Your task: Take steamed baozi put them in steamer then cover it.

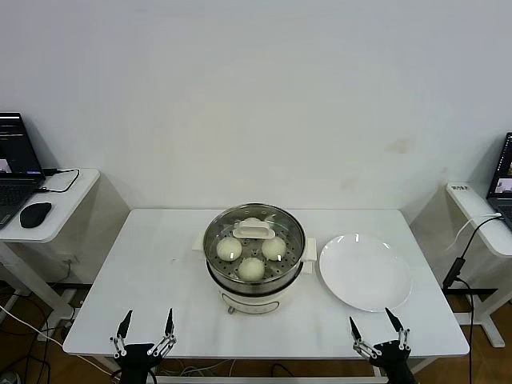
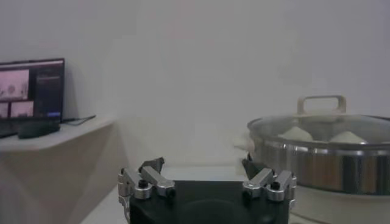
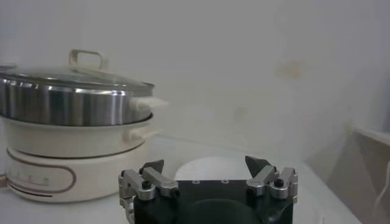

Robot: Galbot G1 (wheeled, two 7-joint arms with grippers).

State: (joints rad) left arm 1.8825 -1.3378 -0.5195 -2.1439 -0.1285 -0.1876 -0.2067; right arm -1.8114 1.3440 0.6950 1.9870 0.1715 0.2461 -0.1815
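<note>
The steamer (image 1: 254,276) stands mid-table, a steel pot on a white base. Its glass cover (image 1: 254,230) with a cream handle sits on top. Three steamed baozi (image 1: 251,269) show through the glass, with a fourth partly hidden under the handle. My left gripper (image 1: 146,324) is open at the table's front left edge, holding nothing. My right gripper (image 1: 374,322) is open at the front right edge, also with nothing in it. In the left wrist view the covered steamer (image 2: 323,158) is off to one side of the open left gripper (image 2: 204,165). The right wrist view shows the steamer (image 3: 73,140) beyond the open right gripper (image 3: 206,164).
A bare white plate (image 1: 366,271) lies right of the steamer, also seen as the plate (image 3: 210,167) ahead of the right gripper. Side desks with a laptop (image 1: 16,164) and mouse (image 1: 35,214) stand left, another desk (image 1: 484,216) right. A white wall backs the table.
</note>
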